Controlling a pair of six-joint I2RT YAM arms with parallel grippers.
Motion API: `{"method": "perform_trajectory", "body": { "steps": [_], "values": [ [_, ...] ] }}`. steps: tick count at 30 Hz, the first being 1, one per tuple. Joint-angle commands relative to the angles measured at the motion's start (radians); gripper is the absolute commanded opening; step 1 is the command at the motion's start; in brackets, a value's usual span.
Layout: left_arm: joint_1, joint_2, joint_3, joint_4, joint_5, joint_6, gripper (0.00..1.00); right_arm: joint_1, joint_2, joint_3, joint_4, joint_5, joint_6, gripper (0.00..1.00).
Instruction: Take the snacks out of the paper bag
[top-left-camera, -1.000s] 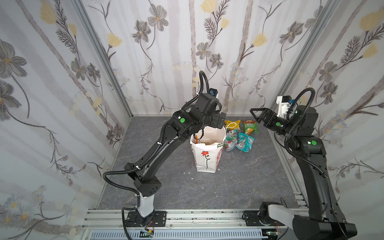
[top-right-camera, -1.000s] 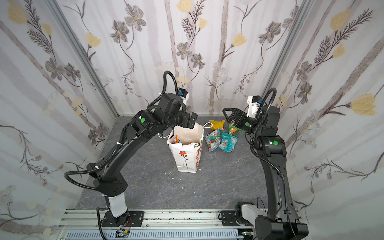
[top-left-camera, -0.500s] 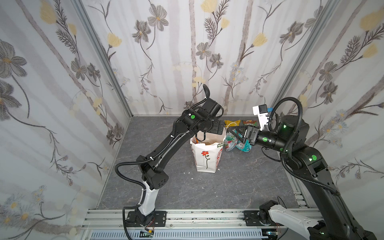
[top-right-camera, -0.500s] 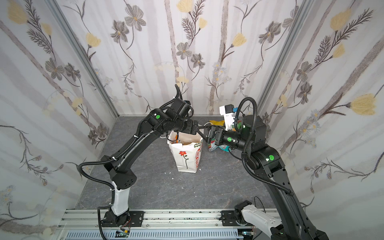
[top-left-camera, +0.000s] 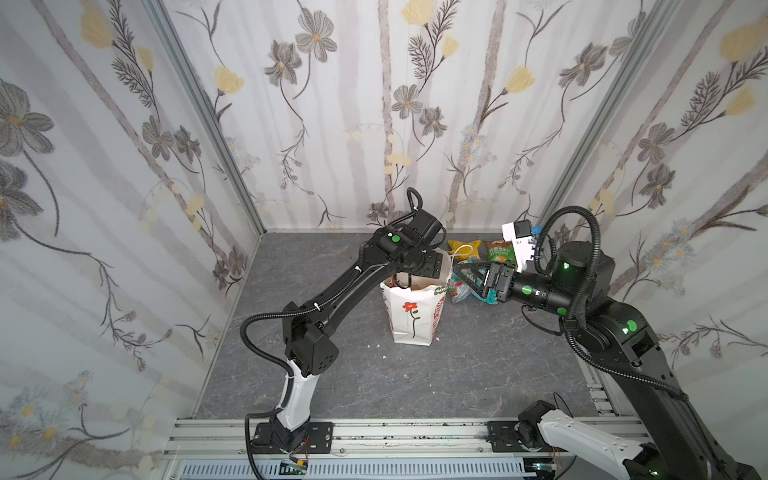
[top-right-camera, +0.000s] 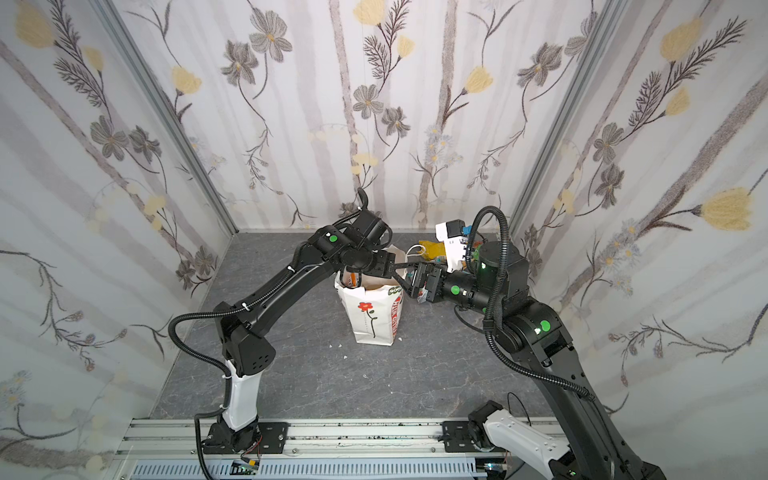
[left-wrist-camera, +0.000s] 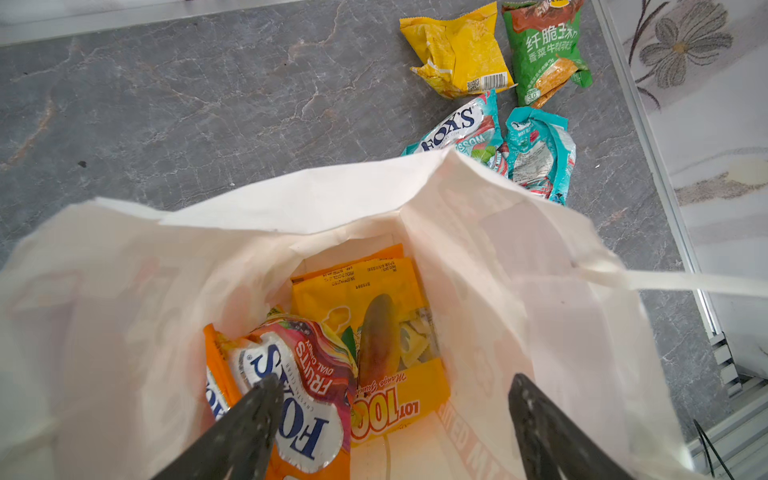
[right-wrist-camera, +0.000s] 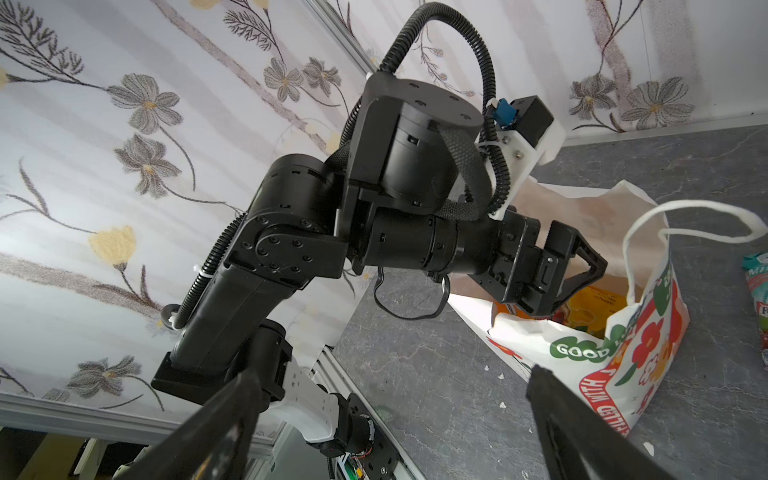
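Note:
The white paper bag (top-left-camera: 413, 320) (top-right-camera: 374, 316) stands upright mid-floor, its mouth wide. My left gripper (left-wrist-camera: 395, 381) is open and lowered into that mouth (top-left-camera: 405, 282). One of its fingers lies against an orange Fox's fruits packet (left-wrist-camera: 299, 395), with a larger yellow "100" packet (left-wrist-camera: 374, 332) beside it. Several snacks lie on the floor to the right of the bag: yellow (left-wrist-camera: 457, 50), green-and-red (left-wrist-camera: 544, 45), white-teal Fox's (left-wrist-camera: 461, 129) and teal (left-wrist-camera: 536, 153). My right gripper (top-left-camera: 463, 278) (right-wrist-camera: 392, 374) is open and empty, level with the bag's right rim (right-wrist-camera: 640, 353).
A white cord handle (right-wrist-camera: 685, 208) loops up from the bag's right side, close to my right gripper. Floral walls close in the grey stone floor (top-left-camera: 478, 374) on three sides. An aluminium rail (top-left-camera: 395, 432) runs along the front. Small white scraps (top-left-camera: 384, 357) lie near the bag.
My left gripper has dropped from above the bag into its mouth, jaws narrowing slightly. The right arm swung down from the back right to the bag's right rim.

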Motion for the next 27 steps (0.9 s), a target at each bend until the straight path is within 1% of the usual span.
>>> {"method": "perform_trajectory", "body": {
  "steps": [1, 6, 9, 13, 20, 27],
  "values": [
    [0.003, 0.007, -0.034, 0.050, 0.021, -0.006, 0.86, 0.002, -0.006, -0.017, -0.012, 0.022, -0.012, 0.99],
    [0.003, 0.001, -0.120, 0.114, 0.051, 0.012, 0.84, 0.002, -0.008, -0.031, -0.041, 0.023, -0.030, 0.99],
    [0.003, -0.024, -0.198, 0.181, 0.072, 0.027, 0.83, 0.002, -0.010, -0.035, -0.061, 0.048, -0.034, 0.99],
    [0.003, -0.048, -0.287, 0.243, 0.071, 0.034, 0.81, 0.002, -0.006, -0.041, -0.078, 0.055, -0.037, 0.99],
    [0.002, -0.018, -0.309, 0.234, 0.064, 0.037, 0.80, 0.002, -0.005, -0.039, -0.081, 0.058, -0.040, 0.99],
    [0.012, 0.024, -0.316, 0.268, 0.079, 0.018, 0.80, 0.002, -0.005, -0.031, -0.090, 0.064, -0.044, 0.99]
  ]
}}
